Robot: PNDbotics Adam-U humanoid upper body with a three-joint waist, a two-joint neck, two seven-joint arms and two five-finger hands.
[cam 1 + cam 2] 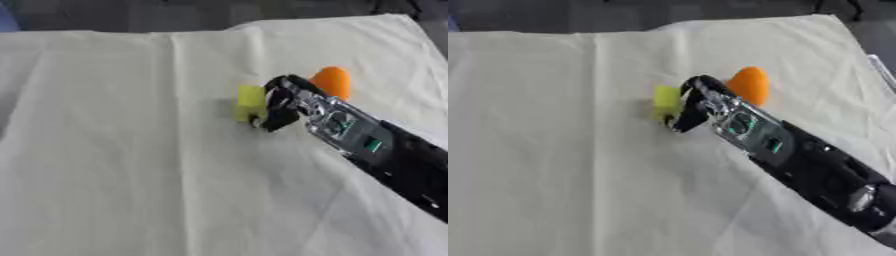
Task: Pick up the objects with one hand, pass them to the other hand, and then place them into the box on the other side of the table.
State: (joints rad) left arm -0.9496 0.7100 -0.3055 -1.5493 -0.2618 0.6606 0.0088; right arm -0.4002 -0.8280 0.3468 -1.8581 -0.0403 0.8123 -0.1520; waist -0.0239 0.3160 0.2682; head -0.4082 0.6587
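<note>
A desk [105,165] covered by a pale cream cloth, creased in long folds running away from the camera, fills nearly the whole of both views; its far edge meets a dark floor at the top.

The robot's right arm [815,175], black with a silver and glassy forearm section showing small green parts, enters from the lower right corner and stretches diagonally up and to the left toward the middle of the desk.

At its end the right hand [278,106], black, has its fingers curled downward against the right side of a small yellow block [249,102]. The fingers touch or wrap the block's near right edge, but whether the block is truly pinched or only touched cannot be told from these views.

The small yellow block, soft-looking and roughly a cube, sits a little right of the desk's centre. Its top and near side both show, so it appears upright in the pictures. Whether it rests on the cloth or is lifted just clear cannot be told.

A rounded orange object [749,84], dome-shaped with its narrower end pointing left, lies on the cloth just behind and to the right of the hand, partly hidden by the wrist.
</note>
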